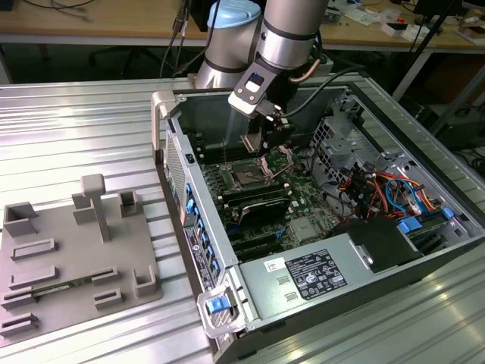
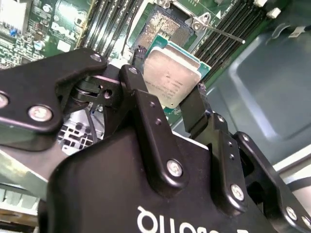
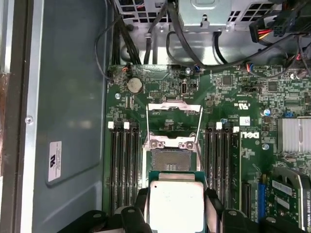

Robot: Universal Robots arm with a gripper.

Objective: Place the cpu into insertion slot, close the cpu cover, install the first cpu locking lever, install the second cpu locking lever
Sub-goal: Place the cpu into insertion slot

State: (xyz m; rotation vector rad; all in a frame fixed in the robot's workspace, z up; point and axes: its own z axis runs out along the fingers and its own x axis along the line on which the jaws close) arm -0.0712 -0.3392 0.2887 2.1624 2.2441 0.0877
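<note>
My gripper (image 2: 165,83) is shut on the cpu (image 2: 173,73), a flat square chip with a dull silver top and a green rim, one black finger on each of two opposite edges. In the exterior view the gripper (image 1: 264,149) hangs inside the open computer case, a little above the motherboard. The cpu (image 3: 175,205) is in the air just beside the bare insertion slot (image 3: 170,160), partly overlapping its near edge. The cpu cover (image 3: 174,113), a thin silvery frame, lies swung open on the far side of the slot. A thin locking lever (image 3: 198,145) runs along one side of the slot.
Rows of memory slots (image 3: 124,165) flank the socket on both sides. The case wall (image 1: 198,220), drive cage and coloured cables (image 1: 379,189) ring the board. A power supply (image 1: 314,273) sits at the near end. A grey fixture tray (image 1: 76,258) lies on the exterior view's left.
</note>
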